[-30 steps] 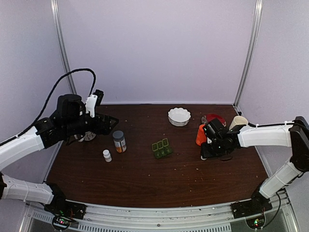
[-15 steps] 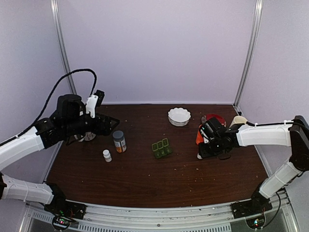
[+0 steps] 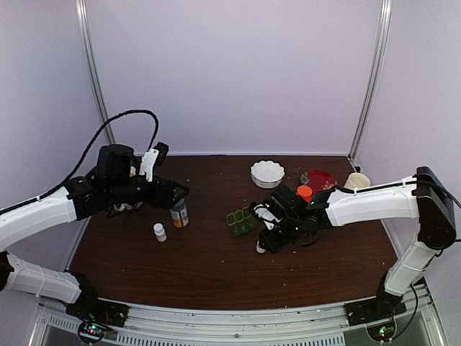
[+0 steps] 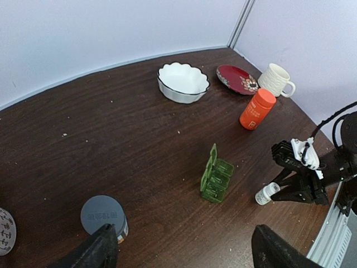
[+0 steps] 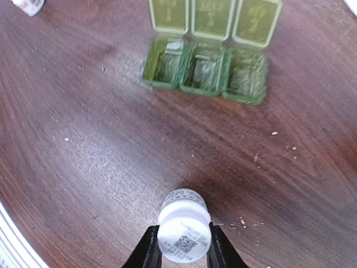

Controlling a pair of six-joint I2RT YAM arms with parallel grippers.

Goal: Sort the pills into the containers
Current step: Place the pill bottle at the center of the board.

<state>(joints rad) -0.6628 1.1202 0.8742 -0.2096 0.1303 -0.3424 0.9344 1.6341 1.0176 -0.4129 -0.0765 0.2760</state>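
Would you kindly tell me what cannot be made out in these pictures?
Any pills inside the dark-green three-cell plastic pill box: too small in the top view, lost in glare in the right wrist view.
Contents of the small white plastic bottle: opaque walls, right wrist view.
Patterned round object: cut by the left wrist view's left edge.

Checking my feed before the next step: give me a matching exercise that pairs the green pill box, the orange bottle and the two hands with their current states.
Column one:
1. green pill box
2. orange bottle
3. left hand
4. right hand

Column two:
A. shut on the small white bottle
B. upright, near the red plate
C. open, by the grey-capped bottle
D. all three lids raised

Pairs: 1-D, 2-B, 3-C, 4-A.
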